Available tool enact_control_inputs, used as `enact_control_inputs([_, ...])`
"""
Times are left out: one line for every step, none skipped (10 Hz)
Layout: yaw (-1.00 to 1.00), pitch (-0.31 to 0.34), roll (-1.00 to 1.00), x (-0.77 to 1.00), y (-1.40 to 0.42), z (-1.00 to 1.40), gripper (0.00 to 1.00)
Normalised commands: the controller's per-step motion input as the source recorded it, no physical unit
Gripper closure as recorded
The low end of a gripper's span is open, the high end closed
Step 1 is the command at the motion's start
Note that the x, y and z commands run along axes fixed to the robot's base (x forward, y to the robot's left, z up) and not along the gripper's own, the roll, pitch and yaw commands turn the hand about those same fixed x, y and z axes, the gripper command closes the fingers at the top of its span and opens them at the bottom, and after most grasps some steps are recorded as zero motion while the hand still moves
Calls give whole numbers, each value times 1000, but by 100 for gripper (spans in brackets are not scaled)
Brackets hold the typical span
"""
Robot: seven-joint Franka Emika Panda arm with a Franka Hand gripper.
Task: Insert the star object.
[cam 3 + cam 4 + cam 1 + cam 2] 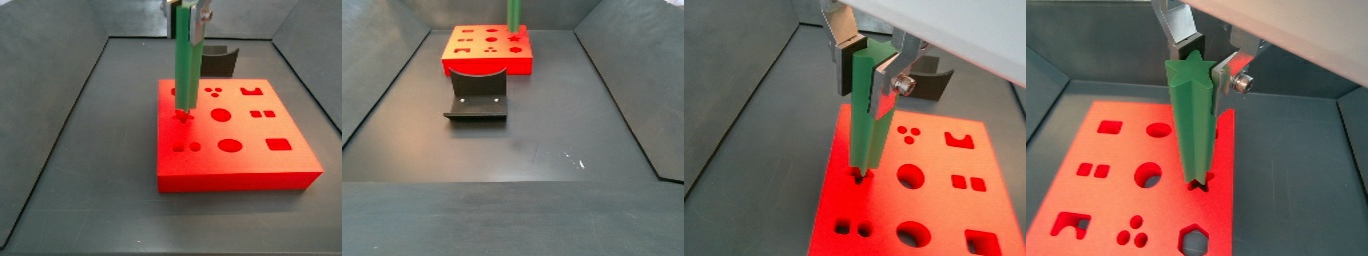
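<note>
A: Where is the gripper [869,68] relative to the red block [254,160]?

B: Directly above it, over the block's top face near one edge. The silver fingers [1229,72] are closed on the upper end of the star object [870,115].

A: Orientation of the star object?

B: Upright. It hangs straight down from the gripper; its lower tip meets a small dark hole in the red block's top face in both wrist views [1196,130]. How deep the tip sits cannot be determined.

A: Other items?

B: A dark curved holder [477,101] rests on the desk [543,140] just beside the red block.
</note>
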Motion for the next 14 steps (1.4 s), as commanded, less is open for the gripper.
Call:
enact_control_inputs([0,-37,0,29,0,-357,100])
enact_control_inputs([0,-7,0,0,0,-240,100])
enact_control_inputs([0,-3,13,0,0,-254,100])
enact_control_inputs([0,0,37,0,0,-246,100])
enact_control_inputs([0,0,50,0,0,-209,100])
enact_control_inputs([0,0,51,0,0,-189,100])
enact_control_inputs([0,0,41,14,0,-166,100])
enact_control_inputs([0,3,13,0,0,-14,100])
enact_control_inputs([-69,150,130,220,0,-369,100])
enact_control_inputs([-146,164,204,274,-49,-720,100])
enact_control_inputs([-160,137,183,326,-83,-800,100])
enact_control_inputs([-174,140,164,329,-109,-823,100])
enact_control_inputs([-146,114,159,349,-137,-866,100])
enact_control_inputs([-117,90,150,377,-169,-911,100])
